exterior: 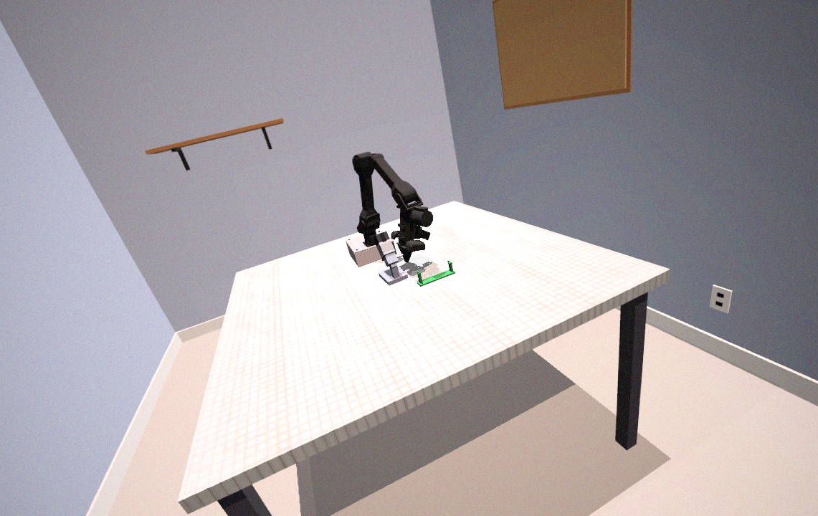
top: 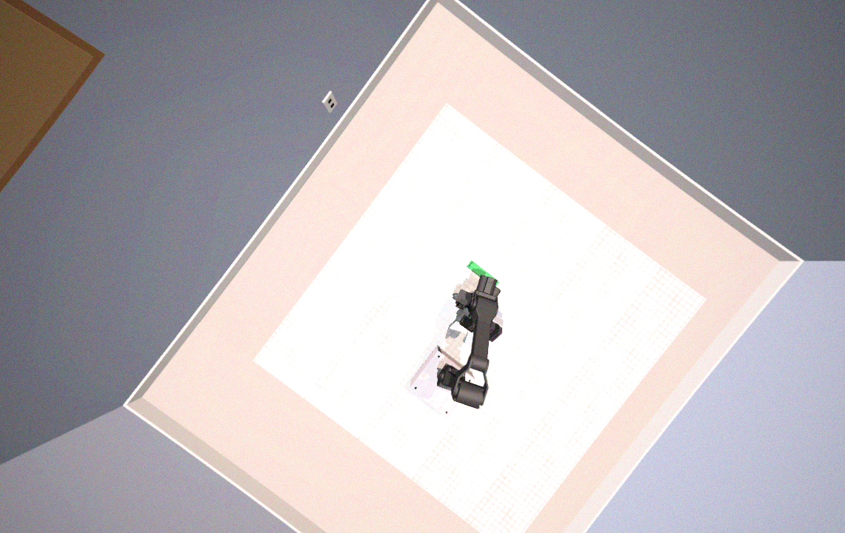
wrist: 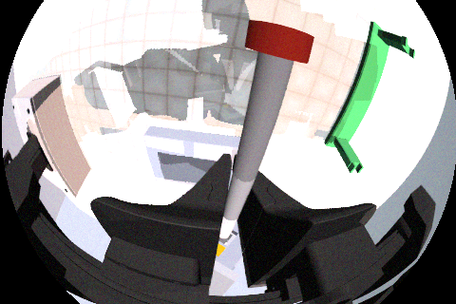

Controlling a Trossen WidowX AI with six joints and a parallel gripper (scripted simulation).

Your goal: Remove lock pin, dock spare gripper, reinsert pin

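Note:
The lock pin (wrist: pixel 268 104), a grey rod with a red head, is held between the fingers of my gripper (wrist: pixel 243 171) (exterior: pixel 407 256). The head is on the near side of the fingers in the wrist view; the pale tip points past them toward a small yellow mark (wrist: pixel 219 250) and grey parts. Whether the tip touches or enters the socket cannot be told. The grey mount (exterior: pixel 392 276) stands beside my gripper, its upper part tilted. A black part (exterior: pixel 383 237) (top: pixel 495 331), which looks like the spare gripper, sits at its top. The spigot inside the socket is hidden.
The green cradle (top: pixel 480 270) (exterior: pixel 437 278) (wrist: pixel 368 85) with two upright posts holds nothing and stands close to my gripper. The arm's pale base box (exterior: pixel 366 256) (wrist: pixel 62 138) is behind the mount. The arm's shadow (wrist: pixel 161 81) lies on the table.

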